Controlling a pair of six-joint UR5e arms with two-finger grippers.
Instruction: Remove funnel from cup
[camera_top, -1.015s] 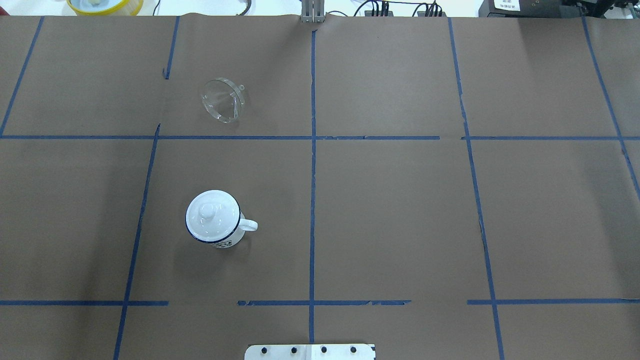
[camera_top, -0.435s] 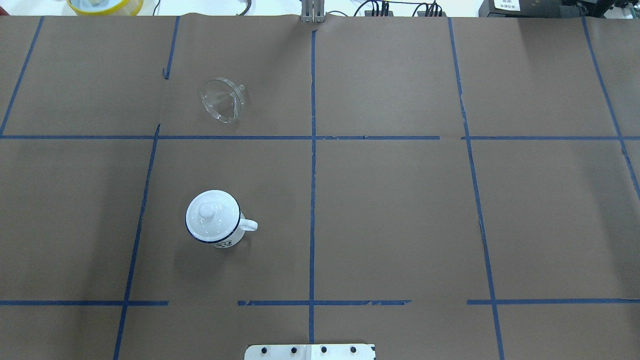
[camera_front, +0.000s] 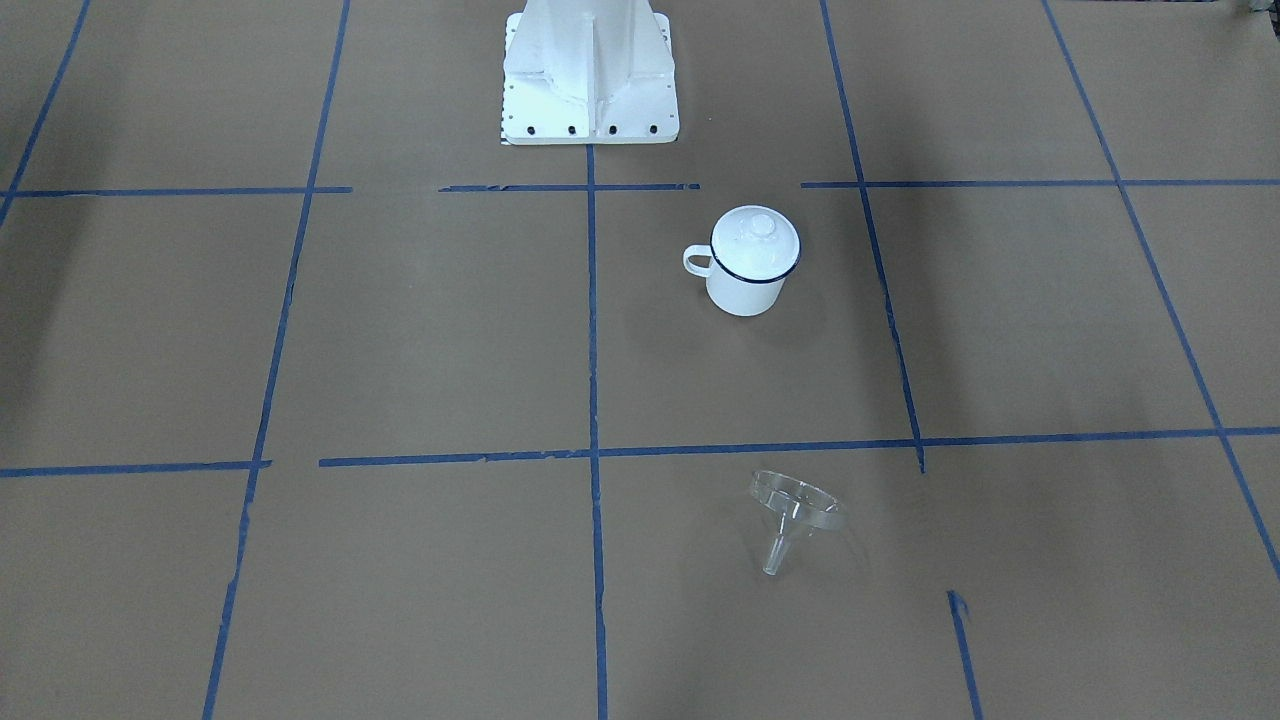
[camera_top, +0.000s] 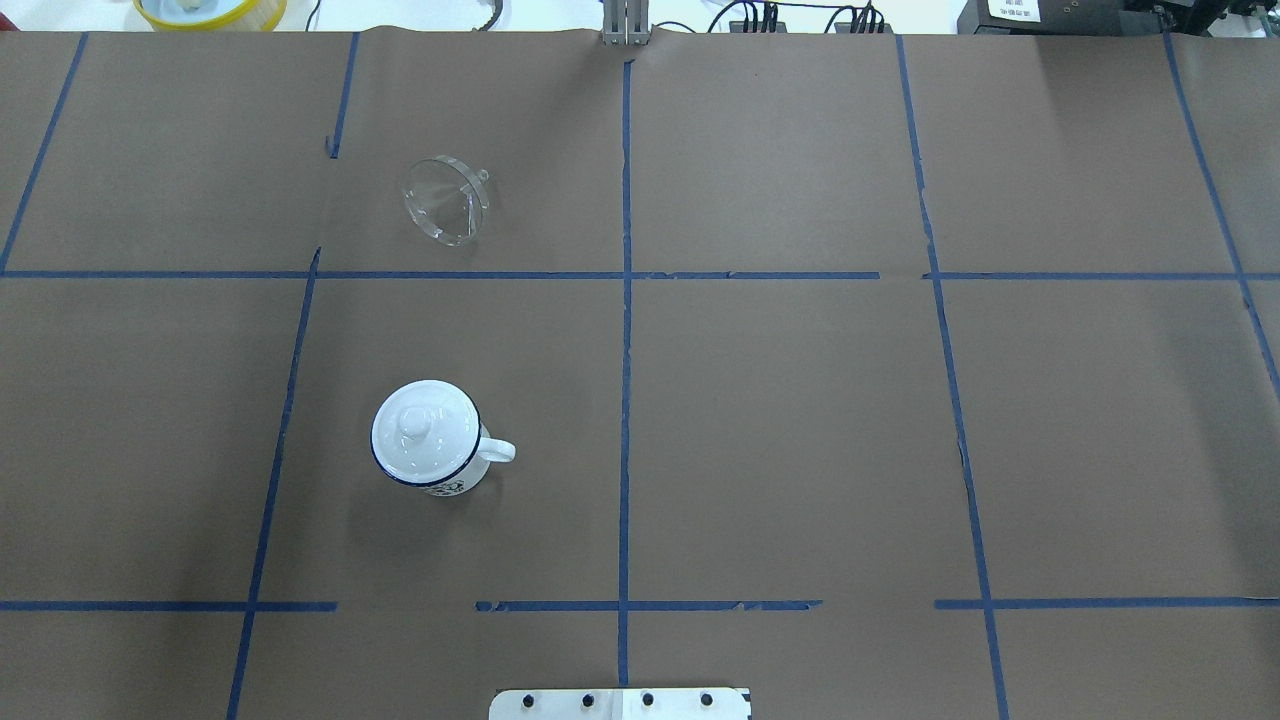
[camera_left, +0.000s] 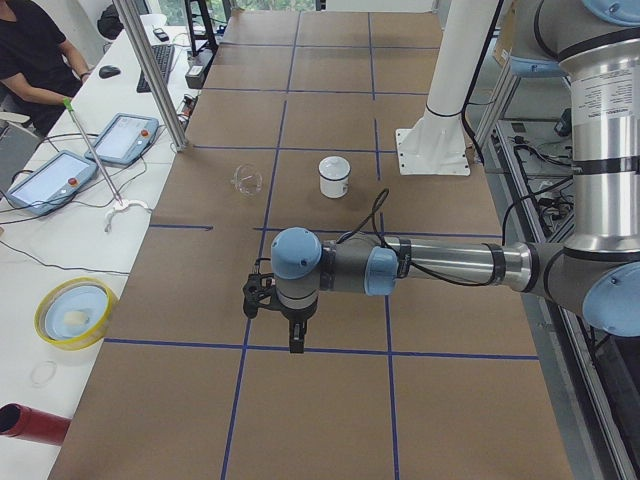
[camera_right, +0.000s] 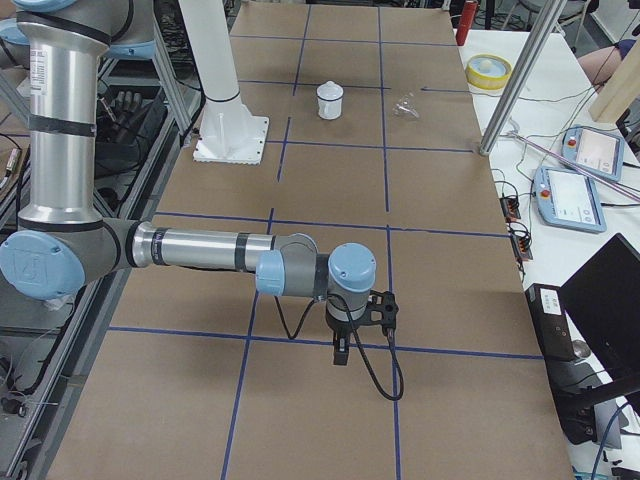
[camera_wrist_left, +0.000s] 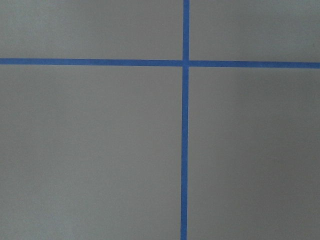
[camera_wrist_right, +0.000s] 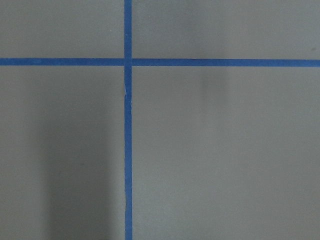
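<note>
The clear plastic funnel (camera_top: 447, 203) lies on its side on the brown paper, spout pointing away from the robot (camera_front: 795, 515), apart from the cup. The white enamel cup (camera_top: 455, 484) with a dark blue rim stands upright nearer the robot (camera_front: 742, 295), handle toward the table's middle, with a white knobbed lid (camera_top: 420, 432) on top. Both show small in the side views, the funnel (camera_left: 246, 181) beside the cup (camera_left: 334, 178). My left gripper (camera_left: 296, 343) hangs over bare paper at the left end, far from both. My right gripper (camera_right: 341, 355) hangs at the right end. I cannot tell whether either is open.
The robot's white base plate (camera_top: 620, 703) sits at the near edge. A yellow bowl (camera_left: 75, 312), a red cylinder (camera_left: 30, 425), tablets (camera_left: 50, 180) and a metal post (camera_left: 150, 70) line the far side, where an operator (camera_left: 30, 50) sits. Both wrist views show only paper and blue tape.
</note>
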